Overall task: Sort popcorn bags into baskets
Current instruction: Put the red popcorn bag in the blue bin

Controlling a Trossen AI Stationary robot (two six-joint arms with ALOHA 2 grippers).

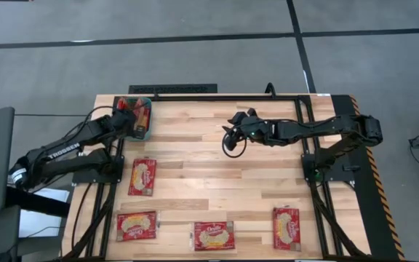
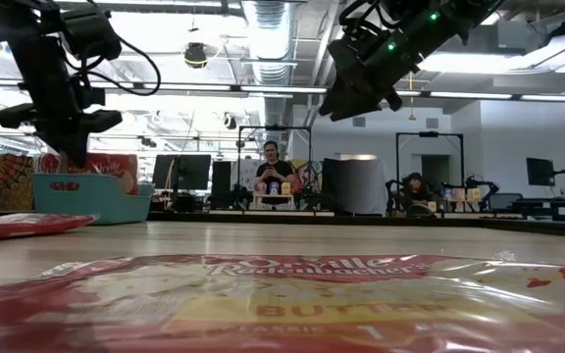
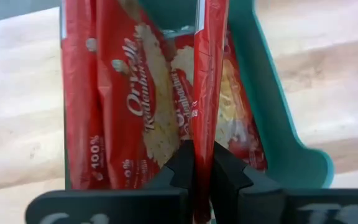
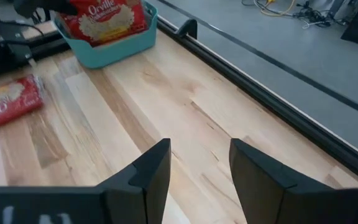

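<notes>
- Grey floor (image 1: 195, 51) with dark seams around the wooden table (image 1: 217, 156)
- Ceiling ducts (image 2: 273, 29) overhead
- A person (image 2: 273, 175) standing way back by monitors (image 2: 179, 171)

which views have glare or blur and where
Low view: the nearest red popcorn packet is blurred and streaked with glare, and bright ceiling lights leave the arms dark. Left wrist view: the left gripper pinches a red packet that looks soft. High view: even light on the teal plastic bin.
</notes>
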